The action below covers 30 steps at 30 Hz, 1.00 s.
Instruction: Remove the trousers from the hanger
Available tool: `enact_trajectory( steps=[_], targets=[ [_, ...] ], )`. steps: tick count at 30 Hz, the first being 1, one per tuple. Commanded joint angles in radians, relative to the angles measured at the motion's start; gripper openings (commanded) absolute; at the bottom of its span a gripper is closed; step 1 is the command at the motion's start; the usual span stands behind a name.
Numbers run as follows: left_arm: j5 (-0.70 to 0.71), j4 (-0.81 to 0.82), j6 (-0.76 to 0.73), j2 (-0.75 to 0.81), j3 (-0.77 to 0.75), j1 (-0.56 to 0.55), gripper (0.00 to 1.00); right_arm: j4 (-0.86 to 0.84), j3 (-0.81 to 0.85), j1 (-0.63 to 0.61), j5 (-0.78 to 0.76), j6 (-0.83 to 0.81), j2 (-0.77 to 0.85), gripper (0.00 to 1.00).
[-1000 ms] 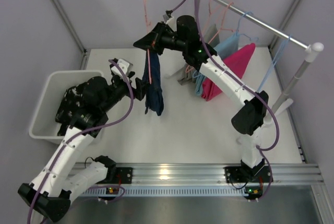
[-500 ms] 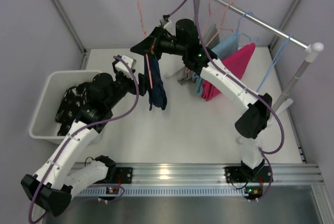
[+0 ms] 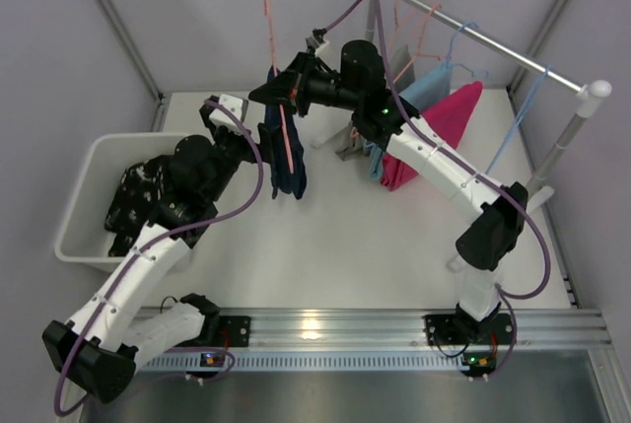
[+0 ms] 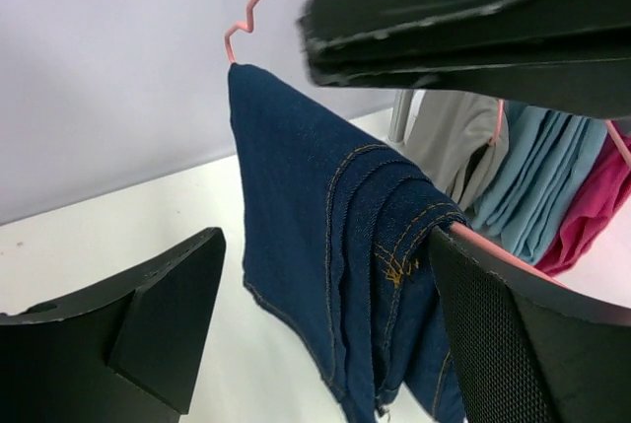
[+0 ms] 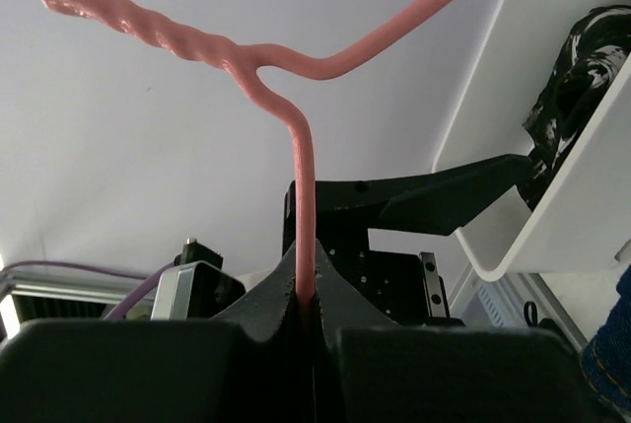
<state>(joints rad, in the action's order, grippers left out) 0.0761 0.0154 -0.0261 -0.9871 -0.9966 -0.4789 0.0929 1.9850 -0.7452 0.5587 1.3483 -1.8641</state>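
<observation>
Navy blue trousers (image 3: 287,162) hang folded over a pink wire hanger (image 3: 286,132) held in the air, off the rail. My right gripper (image 3: 279,88) is shut on the hanger's wire (image 5: 306,196) just below its twisted neck. My left gripper (image 3: 258,145) is open, one finger on each side of the navy trousers (image 4: 335,246), and neither pad presses the cloth. Black speckled trousers (image 3: 138,196) lie in the white bin (image 3: 84,162). Magenta trousers (image 3: 449,122) hang on the rail (image 3: 483,38).
A light blue garment (image 3: 424,88) and a grey one (image 3: 350,142) hang beside the magenta pair. An empty blue hanger dangles from the rail, whose stand (image 3: 552,162) is at the right. The bin sits at the table's left edge.
The right arm has carried the hanger and navy trousers a little higher. The left gripper has moved up and in, so its open fingers now straddle the trousers.
</observation>
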Motion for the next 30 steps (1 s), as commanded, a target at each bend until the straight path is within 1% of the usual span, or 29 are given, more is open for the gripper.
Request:
enact_trajectory(
  steps=[1,2,7,11,15,17,21,24,27,28,30],
  targets=[
    [0.05,0.101,0.022,-0.001,0.006,-0.004,0.89,-0.245,-0.012,-0.026,-0.009,-0.012,0.132,0.0],
    [0.044,0.101,0.056,0.004,0.015,-0.003,0.89,-0.289,-0.04,-0.025,-0.02,-0.015,0.153,0.0],
    [0.045,0.121,0.066,0.034,0.07,-0.003,0.9,-0.386,-0.077,-0.025,-0.065,-0.07,0.194,0.0],
    [0.011,0.144,0.051,0.041,0.078,-0.004,0.91,-0.381,-0.066,-0.026,-0.063,-0.077,0.198,0.0],
    [-0.077,0.169,0.052,0.028,0.066,-0.01,0.91,-0.384,-0.069,-0.033,-0.072,-0.087,0.204,0.0],
    [-0.134,0.176,0.058,0.028,0.059,-0.03,0.92,-0.383,-0.066,-0.031,-0.079,-0.087,0.204,0.0],
    [-0.174,0.182,0.072,0.022,0.046,-0.059,0.94,-0.38,-0.049,-0.033,-0.097,-0.095,0.203,0.0],
    [-0.161,0.179,0.072,0.007,0.033,-0.092,0.94,-0.375,-0.009,-0.034,-0.106,-0.098,0.191,0.0],
    [-0.095,0.189,0.051,-0.015,0.024,-0.124,0.93,-0.372,0.015,-0.042,-0.109,-0.095,0.191,0.0],
    [-0.025,0.192,0.052,-0.019,0.013,-0.124,0.93,-0.372,0.017,-0.045,-0.109,-0.095,0.194,0.0],
    [0.051,0.19,0.048,-0.039,0.001,-0.124,0.92,-0.374,0.017,-0.051,-0.105,-0.101,0.203,0.0]
  ],
)
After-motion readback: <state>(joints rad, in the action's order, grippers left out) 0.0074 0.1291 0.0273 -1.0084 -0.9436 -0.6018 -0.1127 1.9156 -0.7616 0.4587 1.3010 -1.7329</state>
